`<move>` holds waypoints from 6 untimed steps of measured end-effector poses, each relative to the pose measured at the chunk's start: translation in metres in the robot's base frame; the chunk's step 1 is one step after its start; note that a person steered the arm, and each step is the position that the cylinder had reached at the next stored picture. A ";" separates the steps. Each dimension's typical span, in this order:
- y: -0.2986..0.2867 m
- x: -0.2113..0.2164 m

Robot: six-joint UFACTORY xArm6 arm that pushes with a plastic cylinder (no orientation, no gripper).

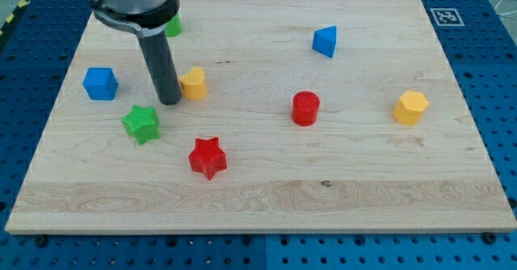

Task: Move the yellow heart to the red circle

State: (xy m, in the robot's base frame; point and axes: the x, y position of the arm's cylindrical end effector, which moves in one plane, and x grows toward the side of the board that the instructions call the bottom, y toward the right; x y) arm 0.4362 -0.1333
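In the camera view, a wooden board [266, 197] is being shown on a blue perforated table, with the dark rod reaching down from the view's top left. My tip [170, 103] is being held on the board just to the view's left of the yellow heart [194, 83], touching it or very nearly so; the exact contact cannot be told. Nothing is being gripped, since the rod ends plainly and has no jaws to open or close.

The red circle [305, 107] is being seen well apart from the heart, toward the view's right and slightly lower. A red star [208, 158] and a green star [142, 124] are lying below the heart, a blue cube [100, 83] at the view's left, a blue triangular block [325, 41] near the top, and a yellow hexagon [410, 107] far right. A green block [174, 26] is being partly hidden behind the arm.

The pushing step is judged to be just beginning. A steady push toward the view's right, angled slightly downward, is being called for next, with the heart kept centred on my tip so that it is not slipping off sideways.
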 end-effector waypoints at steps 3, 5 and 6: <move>0.079 -0.070; 0.117 -0.075; 0.169 -0.041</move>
